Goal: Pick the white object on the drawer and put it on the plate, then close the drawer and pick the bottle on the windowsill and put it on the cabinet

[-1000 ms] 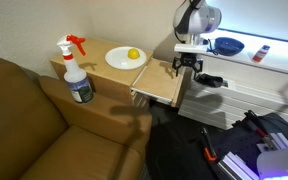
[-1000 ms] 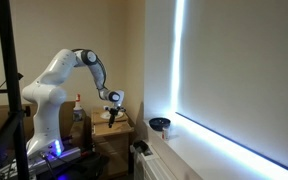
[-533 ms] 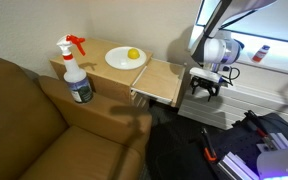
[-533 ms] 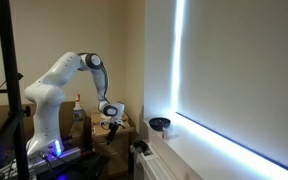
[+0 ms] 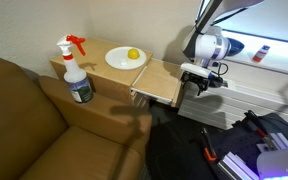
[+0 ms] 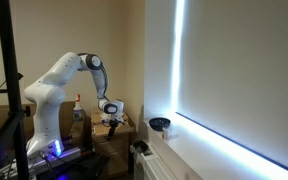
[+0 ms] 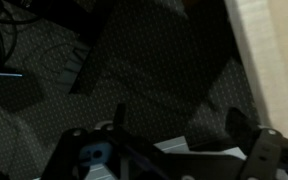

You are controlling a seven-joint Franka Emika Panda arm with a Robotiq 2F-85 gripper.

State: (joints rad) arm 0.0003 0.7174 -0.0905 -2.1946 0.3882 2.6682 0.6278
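The drawer stands pulled out of the light wooden cabinet. My gripper hangs open just past the drawer's outer end, at about its height, with nothing between the fingers. In the wrist view the gripper looks down on dark floor, with the drawer's pale wood at the upper right. The white plate sits on the cabinet top with a yellow ball on it. The small red-capped bottle lies on the white windowsill. I cannot make out the white object in any view.
A clear spray bottle with a red trigger stands on the sofa's armrest, beside the cabinet. A dark blue bowl sits on the windowsill behind my wrist. A brown sofa fills the left. Dark carpet covers the floor below the drawer.
My gripper came down from above the drawer's far end to beside its outer front, then edged slightly back toward it. It stayed open throughout.
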